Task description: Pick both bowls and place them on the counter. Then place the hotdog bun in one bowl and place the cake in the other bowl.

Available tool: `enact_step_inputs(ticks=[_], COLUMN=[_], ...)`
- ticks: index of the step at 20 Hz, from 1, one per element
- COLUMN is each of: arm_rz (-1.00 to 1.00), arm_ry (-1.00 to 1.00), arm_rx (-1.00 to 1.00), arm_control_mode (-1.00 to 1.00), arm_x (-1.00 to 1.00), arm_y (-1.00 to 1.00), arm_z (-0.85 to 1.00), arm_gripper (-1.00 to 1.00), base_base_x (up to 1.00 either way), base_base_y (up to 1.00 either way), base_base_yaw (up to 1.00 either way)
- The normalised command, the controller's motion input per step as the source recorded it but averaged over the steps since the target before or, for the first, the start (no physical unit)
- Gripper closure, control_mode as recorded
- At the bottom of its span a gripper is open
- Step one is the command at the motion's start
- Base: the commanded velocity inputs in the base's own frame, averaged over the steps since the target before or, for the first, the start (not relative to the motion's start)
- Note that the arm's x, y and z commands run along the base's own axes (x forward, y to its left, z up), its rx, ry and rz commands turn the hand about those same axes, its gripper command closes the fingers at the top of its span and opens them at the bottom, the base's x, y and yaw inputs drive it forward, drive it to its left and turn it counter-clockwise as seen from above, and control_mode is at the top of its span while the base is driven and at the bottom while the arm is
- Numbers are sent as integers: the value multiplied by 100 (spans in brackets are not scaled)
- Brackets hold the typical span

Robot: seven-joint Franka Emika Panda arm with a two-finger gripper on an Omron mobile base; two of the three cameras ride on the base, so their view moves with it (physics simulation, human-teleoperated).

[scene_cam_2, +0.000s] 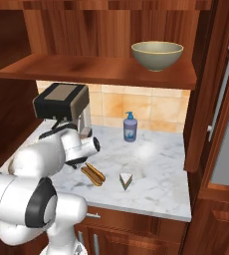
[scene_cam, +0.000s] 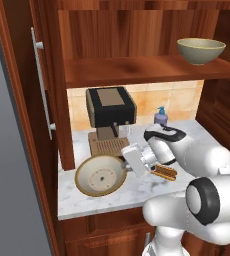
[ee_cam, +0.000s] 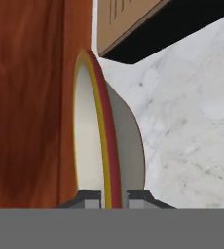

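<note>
- Shallow bowl (ee_cam: 109, 146): nearest your hand camera, cream-grey with a tan rim, tipped up on edge; in the left base view it leans at the left end of the desk (scene_cam: 112, 192), close to the cabinet side panel (scene_cam: 62, 125).
- Hand (scene_cam: 128, 163): clamped tight on that bowl's rim, one finger on each face of the wall.
- Key relation: you hold the bowl rim-on and tilted, its open face turned toward the wooden panel. Judged from this, it wants rolling level, mouth up, before release.
- Deeper bowl (scene_cam_2: 157, 55): olive-tan, upright on the upper shelf (scene_cam_2: 86, 69), well apart from the hand, above and to its right.
- Hotdog bun (scene_cam_2: 93, 174): lying on the marble just right of your wrist, its long axis running diagonally toward the front edge.
- Cake (scene_cam_2: 125, 180): small slice just beside the bun's near end.
- Coffee machine (scene_cam: 110, 107): behind the shallow bowl.
- Soap bottle (scene_cam_2: 130, 127): by the tiled wall.
</note>
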Motion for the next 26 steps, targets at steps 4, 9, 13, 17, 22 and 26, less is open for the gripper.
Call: enact_step_inputs(ticks=[4, 9, 13, 17, 22, 26], arm_rz=[0, 2, 3, 2, 1, 0], arm_ry=[4, 1, 2, 0, 1, -2], arm_rx=[0, 0, 0, 0, 0, 0], arm_control_mode=[-100, -100, -100, -100, -100, -100], arm_x=[25, 14, 4, -6, -7, -2], arm_y=[7, 1, 0, 0, 1, -3], arm_z=[-36, -28, -16, -8, -9, -10], arm_gripper=[100, 100, 100, 100, -100, -100], base_base_x=[0, 0, 0, 0, 0, 0], base_base_y=[0, 0, 0, 0, 0, 0], base_base_yaw=[0, 0, 0, 0, 0, 0])
